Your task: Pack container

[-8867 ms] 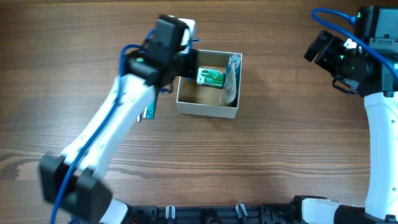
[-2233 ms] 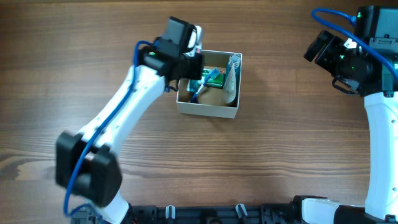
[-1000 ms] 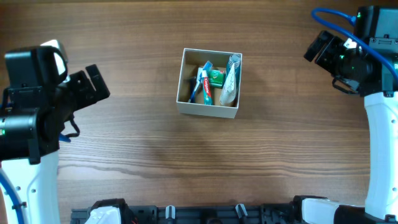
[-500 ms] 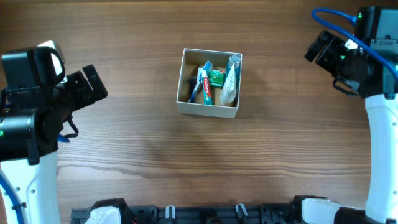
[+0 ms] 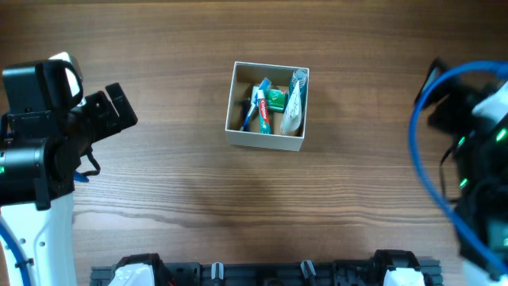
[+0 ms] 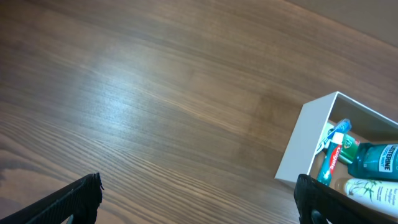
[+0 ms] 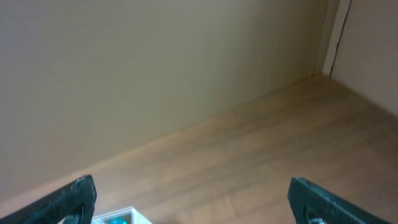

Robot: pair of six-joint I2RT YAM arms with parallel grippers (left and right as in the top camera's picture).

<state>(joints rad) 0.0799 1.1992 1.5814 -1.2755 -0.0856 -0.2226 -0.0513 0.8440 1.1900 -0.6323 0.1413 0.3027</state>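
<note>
The container (image 5: 264, 141), a white box with a tan inside, stands at the table's middle back. It holds a red and white toothpaste tube (image 5: 263, 109), a green box (image 5: 275, 98), a blue toothbrush (image 5: 249, 116) and a pale bottle (image 5: 294, 103). My left gripper (image 5: 121, 106) hovers far to its left, open and empty, pointing towards it. In the left wrist view the container's wall (image 6: 308, 146) shows at the right, beyond the wide-apart fingers (image 6: 81, 196). My right arm (image 5: 476, 151) is a blur at the right edge. Its gripper (image 7: 194, 198) is open and empty, with a container corner (image 7: 127, 214) low in that view.
The wooden table (image 5: 198, 199) stretches all round the container. The arm bases (image 5: 143, 270) sit along the front edge. A beige wall (image 7: 155, 74) rises behind the table in the right wrist view.
The right arm has swung from the back right towards the front right and is blurred by motion. The left arm and the container stay where they were.
</note>
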